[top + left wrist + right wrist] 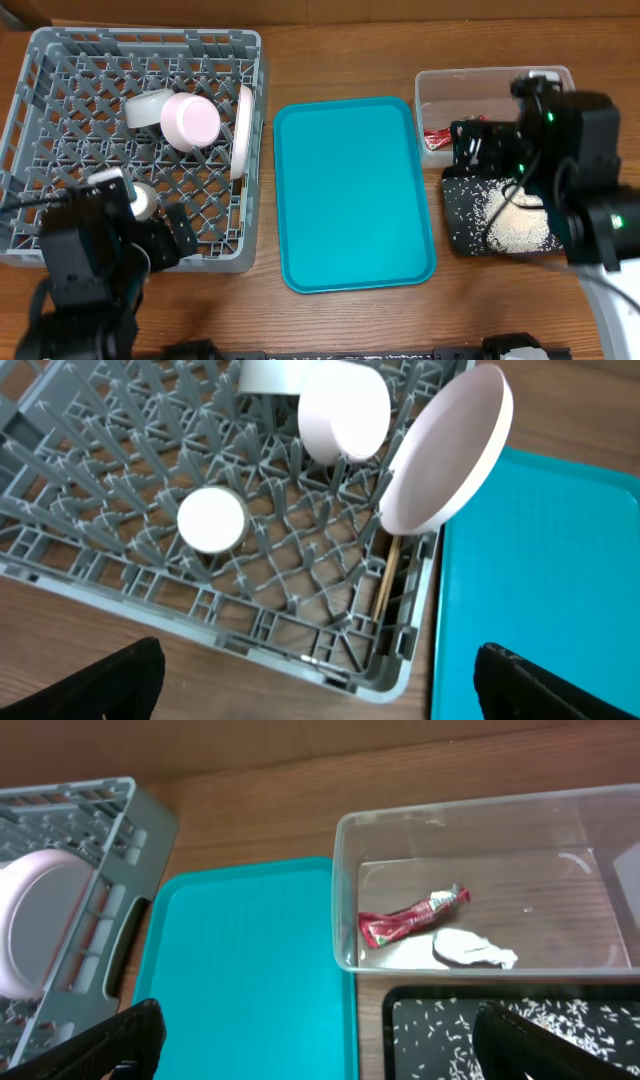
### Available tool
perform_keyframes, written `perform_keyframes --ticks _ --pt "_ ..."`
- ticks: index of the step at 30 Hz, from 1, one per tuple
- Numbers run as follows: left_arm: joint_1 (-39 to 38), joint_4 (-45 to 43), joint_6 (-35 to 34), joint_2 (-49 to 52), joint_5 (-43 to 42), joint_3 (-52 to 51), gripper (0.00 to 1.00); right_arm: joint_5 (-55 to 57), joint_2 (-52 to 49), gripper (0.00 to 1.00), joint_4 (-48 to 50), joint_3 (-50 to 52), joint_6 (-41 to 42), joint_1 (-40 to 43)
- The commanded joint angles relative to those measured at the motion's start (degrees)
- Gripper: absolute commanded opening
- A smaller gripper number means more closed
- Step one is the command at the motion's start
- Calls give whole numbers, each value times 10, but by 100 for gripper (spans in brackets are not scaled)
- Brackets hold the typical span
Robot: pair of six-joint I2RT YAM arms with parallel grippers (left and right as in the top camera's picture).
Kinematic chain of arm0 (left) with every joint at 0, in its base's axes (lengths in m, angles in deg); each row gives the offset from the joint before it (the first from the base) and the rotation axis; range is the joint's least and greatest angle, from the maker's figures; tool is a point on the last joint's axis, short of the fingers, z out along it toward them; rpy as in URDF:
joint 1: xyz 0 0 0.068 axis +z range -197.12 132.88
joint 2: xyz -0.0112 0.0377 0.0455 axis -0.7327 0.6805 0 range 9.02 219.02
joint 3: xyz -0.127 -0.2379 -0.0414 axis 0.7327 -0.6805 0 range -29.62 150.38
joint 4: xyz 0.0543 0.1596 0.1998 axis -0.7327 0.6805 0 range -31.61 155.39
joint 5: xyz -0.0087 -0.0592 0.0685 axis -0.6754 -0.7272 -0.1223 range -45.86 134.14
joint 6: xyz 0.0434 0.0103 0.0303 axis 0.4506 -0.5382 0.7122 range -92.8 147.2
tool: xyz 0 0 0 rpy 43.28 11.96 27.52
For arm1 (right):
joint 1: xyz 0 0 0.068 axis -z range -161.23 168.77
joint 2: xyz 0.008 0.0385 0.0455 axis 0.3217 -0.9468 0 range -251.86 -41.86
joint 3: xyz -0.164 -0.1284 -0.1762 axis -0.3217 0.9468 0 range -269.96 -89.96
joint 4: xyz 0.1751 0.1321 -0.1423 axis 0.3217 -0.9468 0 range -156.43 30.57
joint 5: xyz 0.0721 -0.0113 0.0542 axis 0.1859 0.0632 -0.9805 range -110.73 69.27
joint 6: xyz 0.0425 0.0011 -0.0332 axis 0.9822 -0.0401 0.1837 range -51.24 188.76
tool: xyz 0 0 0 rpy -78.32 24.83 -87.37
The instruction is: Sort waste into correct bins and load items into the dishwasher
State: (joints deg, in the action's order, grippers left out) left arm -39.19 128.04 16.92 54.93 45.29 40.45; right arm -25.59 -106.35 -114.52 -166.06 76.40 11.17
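Note:
The grey dish rack (60, 90) holds an upright white plate (243, 130), a white bowl (190, 120), a second pale bowl (147, 108) and a small white cup (143, 200). In the left wrist view, the chopsticks (387, 575) lie in the rack under the plate (445, 450), near the cup (211, 520). My left gripper (320, 690) is open and empty above the rack's front right corner. The clear tub (345, 890) holds the red-and-white wrapper (410, 915) and the white scrap (472, 948). The black tray (440, 1030) holds rice (520, 225). My right gripper (320, 1040) is open and empty.
The teal tray (355, 190) lies bare between the rack and the bins. The right arm (570, 150) hangs over the tub and the black tray. The left arm (90, 255) covers the rack's front left corner. Wooden table all around.

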Motion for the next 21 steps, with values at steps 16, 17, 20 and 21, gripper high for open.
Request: perform_keyframes --ticks 16,17,20,21 --pt "2 -20 4 -42 -12 -82 100 18 199 100 -124 84 -2 0" --pt "2 -20 4 -41 -12 -82 100 18 199 100 -127 84 -2 0" --pt "2 -20 4 -41 -11 -82 100 18 198 100 -128 84 -2 0" --pt "2 -20 4 -41 -12 -82 100 18 198 100 -128 84 -2 0"
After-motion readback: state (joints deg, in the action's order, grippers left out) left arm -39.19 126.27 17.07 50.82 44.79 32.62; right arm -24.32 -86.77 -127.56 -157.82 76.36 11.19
